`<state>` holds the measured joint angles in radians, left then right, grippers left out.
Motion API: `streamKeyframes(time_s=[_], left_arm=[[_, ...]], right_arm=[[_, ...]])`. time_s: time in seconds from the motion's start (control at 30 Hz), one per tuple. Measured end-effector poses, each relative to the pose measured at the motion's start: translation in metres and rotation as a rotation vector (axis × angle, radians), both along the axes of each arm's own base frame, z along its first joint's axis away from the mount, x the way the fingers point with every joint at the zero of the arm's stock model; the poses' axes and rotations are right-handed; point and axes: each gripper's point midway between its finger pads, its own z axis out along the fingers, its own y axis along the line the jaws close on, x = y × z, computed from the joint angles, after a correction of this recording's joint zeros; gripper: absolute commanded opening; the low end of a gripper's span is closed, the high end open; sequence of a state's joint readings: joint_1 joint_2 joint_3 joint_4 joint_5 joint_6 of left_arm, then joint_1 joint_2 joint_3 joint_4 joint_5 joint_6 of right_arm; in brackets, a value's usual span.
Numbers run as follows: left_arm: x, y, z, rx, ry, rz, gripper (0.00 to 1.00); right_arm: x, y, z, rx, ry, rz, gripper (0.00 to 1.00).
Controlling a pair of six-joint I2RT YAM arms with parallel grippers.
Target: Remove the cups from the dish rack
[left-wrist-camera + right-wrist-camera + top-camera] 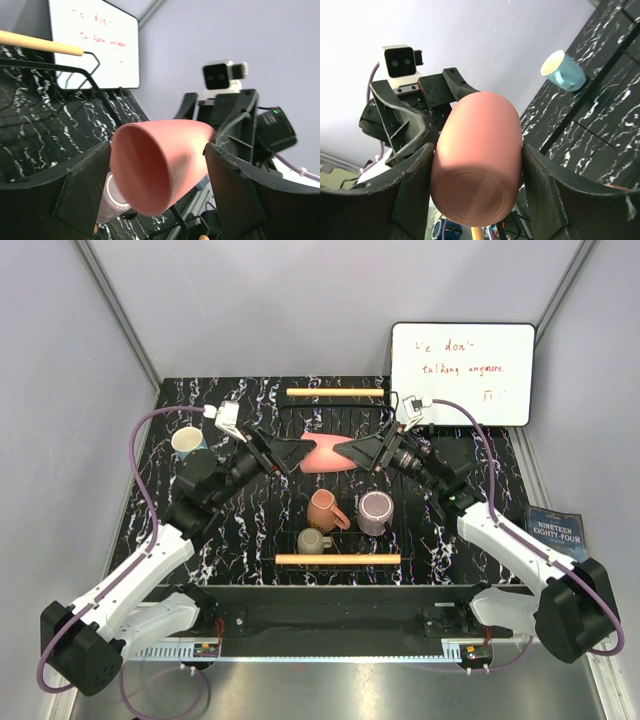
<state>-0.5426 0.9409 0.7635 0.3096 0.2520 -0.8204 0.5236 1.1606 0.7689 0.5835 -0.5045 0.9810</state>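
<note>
Pink cup [325, 455] lies sideways in mid-air over the dish rack [337, 559], left gripper [300, 452] clamped at its mouth end and right gripper [347, 452] clamped at its base, orange cup [322, 510], mauve cup [375, 512] and olive cup [312, 540] in the rack, blue cup [187, 441] on the table left of it.
</note>
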Motion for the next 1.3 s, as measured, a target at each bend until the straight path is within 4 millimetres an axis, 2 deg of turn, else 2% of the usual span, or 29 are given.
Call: streamKeyframes(time_s=[0.17, 0.3, 0.33, 0.43, 0.67, 0.73, 0.8, 0.87, 0.93, 0.97, 1.07, 1.1, 1.23, 1.3], left_arm=[[-0.006, -0.008, 0.007, -0.032, -0.013, -0.064, 0.78], [-0.014, -0.012, 0.011, -0.07, -0.022, -0.11, 0.65], [-0.016, -0.014, 0.011, -0.078, -0.023, -0.126, 0.57], [-0.021, -0.017, 0.008, -0.095, -0.013, -0.163, 0.49], [-0.03, -0.026, 0.003, -0.121, 0.004, -0.251, 0.42], [-0.031, -0.029, 0.002, -0.126, 0.006, -0.27, 0.36], [-0.029, -0.031, -0.001, -0.126, 0.019, -0.279, 0.21], [-0.03, -0.033, -0.002, -0.138, 0.032, -0.301, 0.0], [-0.035, -0.035, 0.005, -0.16, 0.025, -0.334, 0.0], [-0.037, -0.035, 0.007, -0.166, 0.018, -0.342, 0.0], [-0.041, -0.035, 0.01, -0.171, 0.011, -0.362, 0.0], [-0.042, -0.035, 0.01, -0.169, 0.01, -0.366, 0.0], [-0.044, -0.035, 0.011, -0.146, 0.012, -0.367, 0.0], [-0.045, -0.033, 0.011, -0.105, 0.002, -0.347, 0.0]], right_arm=[[0.0, 0.006, -0.003, 0.018, 0.013, 0.04, 0.0], [-0.001, 0.007, -0.001, 0.027, 0.012, 0.047, 0.0], [-0.001, 0.007, 0.0, 0.03, 0.01, 0.047, 0.0], [-0.001, 0.007, 0.002, 0.035, 0.006, 0.048, 0.0], [-0.001, 0.011, 0.0, 0.043, 0.015, 0.078, 0.0], [-0.001, 0.013, -0.003, 0.042, 0.027, 0.091, 0.0], [-0.001, 0.015, -0.004, 0.044, 0.035, 0.106, 0.0], [-0.001, 0.015, -0.004, 0.047, 0.046, 0.113, 0.0], [-0.001, 0.014, -0.004, 0.05, 0.049, 0.118, 0.02], [-0.002, 0.014, -0.003, 0.051, 0.046, 0.123, 0.07], [-0.004, 0.013, 0.0, 0.045, 0.04, 0.125, 0.34], [-0.005, 0.013, 0.001, 0.038, 0.039, 0.127, 0.56], [-0.01, 0.01, 0.002, 0.003, 0.043, 0.121, 0.99], [-0.011, 0.006, 0.001, -0.037, 0.039, 0.093, 1.0]])
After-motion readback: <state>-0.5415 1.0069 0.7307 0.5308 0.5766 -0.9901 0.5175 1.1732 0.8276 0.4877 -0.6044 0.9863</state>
